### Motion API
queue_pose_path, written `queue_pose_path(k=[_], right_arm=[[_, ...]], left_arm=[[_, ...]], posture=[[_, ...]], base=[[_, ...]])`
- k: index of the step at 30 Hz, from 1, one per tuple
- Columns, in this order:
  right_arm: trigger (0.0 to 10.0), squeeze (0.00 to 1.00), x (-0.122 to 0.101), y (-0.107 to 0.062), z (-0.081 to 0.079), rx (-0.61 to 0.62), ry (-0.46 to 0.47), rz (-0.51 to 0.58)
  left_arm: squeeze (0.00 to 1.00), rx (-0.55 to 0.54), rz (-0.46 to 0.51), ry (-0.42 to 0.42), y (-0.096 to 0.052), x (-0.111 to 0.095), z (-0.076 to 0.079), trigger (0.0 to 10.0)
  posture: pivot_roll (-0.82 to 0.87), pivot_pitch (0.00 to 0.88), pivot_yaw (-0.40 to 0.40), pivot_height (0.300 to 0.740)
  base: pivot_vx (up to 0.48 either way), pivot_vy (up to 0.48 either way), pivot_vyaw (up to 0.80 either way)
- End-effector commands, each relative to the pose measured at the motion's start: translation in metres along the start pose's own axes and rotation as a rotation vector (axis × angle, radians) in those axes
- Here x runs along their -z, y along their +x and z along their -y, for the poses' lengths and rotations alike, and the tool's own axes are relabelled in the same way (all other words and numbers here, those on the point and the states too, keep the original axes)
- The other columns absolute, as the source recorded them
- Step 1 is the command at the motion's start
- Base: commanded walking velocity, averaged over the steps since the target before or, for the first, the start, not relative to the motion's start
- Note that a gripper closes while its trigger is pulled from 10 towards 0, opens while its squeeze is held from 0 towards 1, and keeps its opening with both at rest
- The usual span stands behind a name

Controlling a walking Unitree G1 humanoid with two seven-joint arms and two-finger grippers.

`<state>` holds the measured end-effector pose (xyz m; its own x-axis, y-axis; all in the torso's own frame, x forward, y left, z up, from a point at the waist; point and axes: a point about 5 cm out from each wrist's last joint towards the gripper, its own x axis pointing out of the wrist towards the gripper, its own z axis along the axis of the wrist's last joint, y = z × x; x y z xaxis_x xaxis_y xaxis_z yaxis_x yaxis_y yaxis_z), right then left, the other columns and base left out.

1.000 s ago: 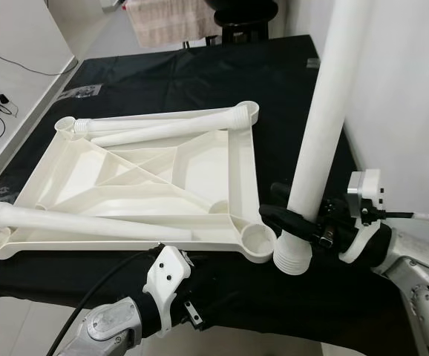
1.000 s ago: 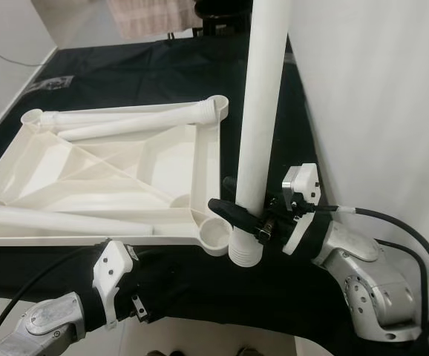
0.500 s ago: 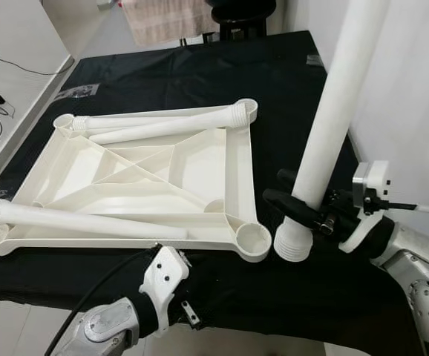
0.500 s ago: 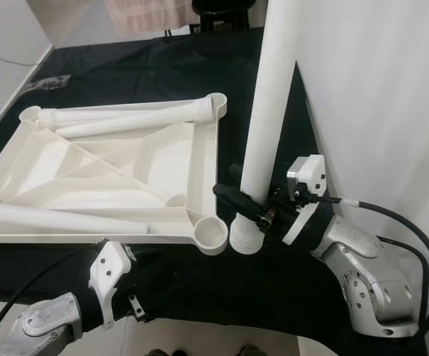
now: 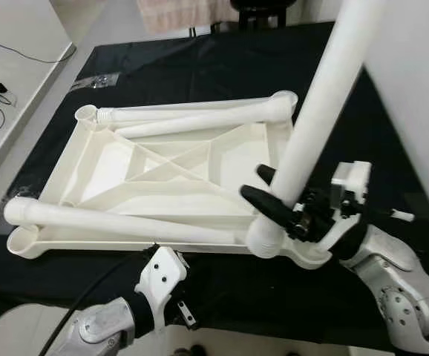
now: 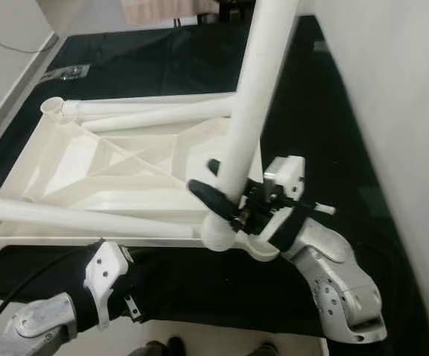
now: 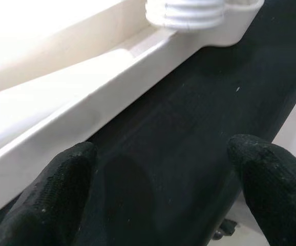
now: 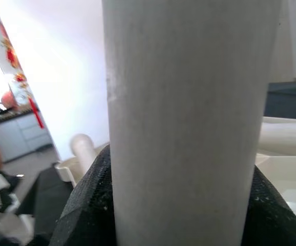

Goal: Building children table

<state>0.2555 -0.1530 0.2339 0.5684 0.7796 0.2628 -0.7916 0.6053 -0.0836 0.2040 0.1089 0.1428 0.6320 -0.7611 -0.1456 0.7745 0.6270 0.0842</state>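
Nearest to me, my left gripper [image 5: 176, 297] hangs low at the front edge of the black cloth-covered table [image 5: 200, 70], its two black fingers [image 7: 56, 189] spread apart and holding nothing, aimed along the near rim of the upturned white plastic tabletop [image 5: 162, 174]. Just beyond, my right gripper [image 5: 274, 204] is clamped on the long white plastic table leg [image 5: 315, 104] close above its ribbed, threaded end; the right wrist view shows the pads pressed to both sides of the tube. The step in hand is fitting this leg into the round corner socket [image 5: 303, 256] at the near right corner of the tabletop. The threaded end sits over the near rim, just left of that socket, with the leg tilted so that its top leans away to my right; the threads have not entered yet. In my judgement the next move calls for bringing the leg upright over the socket, pressing it down, then turning it to engage the threads. My right forearm reaches in from the right, wrist bent toward the corner. Farther off, three more white legs lie on the tabletop: one leg [image 5: 110, 226] along the near side and two legs [image 5: 200, 119] along the far side.
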Motion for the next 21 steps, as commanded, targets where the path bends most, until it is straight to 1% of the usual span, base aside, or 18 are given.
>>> queue_pose_path(k=[1, 2, 3, 6, 8, 10, 11, 12, 14, 16, 18, 20, 21], right_arm=[[10.0, 0.0, 0.005, -0.005, 0.002, 0.021, 0.007, -0.027], [10.0, 0.0, 0.003, -0.01, 0.005, 0.025, 0.0, -0.037], [10.0, 0.0, 0.003, -0.01, 0.005, 0.025, 0.0, -0.037], [10.0, 0.0, -0.002, -0.021, 0.007, 0.009, 0.008, -0.048], [10.0, 0.0, -0.003, -0.024, 0.007, -0.001, 0.016, -0.05], [10.0, 0.0, -0.009, -0.035, 0.006, -0.033, 0.039, -0.042], [10.0, 0.0, -0.009, -0.035, 0.006, -0.033, 0.039, -0.042], [10.0, 0.0, -0.013, -0.039, 0.005, -0.043, 0.043, -0.034], [10.0, 0.0, -0.015, -0.042, 0.005, -0.049, 0.044, -0.03], [10.0, 0.0, -0.017, -0.046, 0.006, -0.029, 0.004, -0.04], [10.0, 0.0, -0.016, -0.047, 0.006, -0.022, -0.01, -0.046], [10.0, 0.0, -0.012, -0.05, 0.001, -0.03, -0.021, -0.082], [10.0, 0.0, -0.012, -0.05, 0.001, -0.03, -0.021, -0.082]], left_arm=[[0.0, 0.006, -0.034, 0.007, -0.003, 0.005, 0.001, 10.0], [0.0, 0.011, -0.034, 0.011, -0.004, 0.005, 0.001, 10.0], [0.0, 0.011, -0.034, 0.011, -0.004, 0.005, 0.001, 10.0], [0.0, 0.025, -0.031, 0.017, -0.004, 0.004, 0.002, 10.0], [0.0, 0.03, -0.031, 0.02, -0.004, 0.004, 0.002, 10.0], [0.0, 0.049, -0.027, 0.027, -0.004, 0.003, 0.003, 10.0], [0.0, 0.049, -0.027, 0.027, -0.004, 0.003, 0.003, 10.0], [0.0, 0.053, -0.025, 0.033, -0.003, 0.002, 0.003, 10.0], [0.0, 0.055, -0.024, 0.038, -0.003, 0.002, 0.003, 10.0], [0.0, 0.053, -0.015, 0.056, -0.002, 0.0, 0.0, 10.0], [0.0, 0.053, -0.012, 0.062, -0.001, 0.0, 0.0, 10.0], [0.0, 0.056, -0.01, 0.072, -0.001, -0.001, -0.001, 10.0], [0.0, 0.056, -0.01, 0.072, -0.001, -0.001, -0.001, 10.0]], posture=[[-0.09, 0.249, 0.118, 0.74], [-0.09, 0.251, 0.12, 0.74], [-0.09, 0.251, 0.12, 0.74], [-0.09, 0.25, 0.122, 0.74], [-0.09, 0.251, 0.124, 0.74], [-0.1, 0.248, 0.128, 0.74], [-0.1, 0.248, 0.128, 0.74], [-0.1, 0.246, 0.131, 0.74], [-0.1, 0.246, 0.131, 0.74], [-0.1, 0.241, 0.136, 0.74], [-0.1, 0.241, 0.136, 0.74], [-0.11, 0.238, 0.14, 0.74], [-0.11, 0.238, 0.14, 0.74]], base=[[0.0, 0.0, 0.0], [0.0, 0.0, 0.0], [0.0, 0.0, 0.0], [0.0, 0.0, 0.0], [0.0, 0.0, 0.0], [0.0, 0.0, 0.0], [0.0, 0.0, 0.0], [0.0, 0.0, 0.0], [0.0, 0.0, 0.0], [0.0, 0.0, 0.0], [0.0, 0.0, 0.0], [0.0, 0.0, 0.0], [0.0, 0.0, 0.0]])
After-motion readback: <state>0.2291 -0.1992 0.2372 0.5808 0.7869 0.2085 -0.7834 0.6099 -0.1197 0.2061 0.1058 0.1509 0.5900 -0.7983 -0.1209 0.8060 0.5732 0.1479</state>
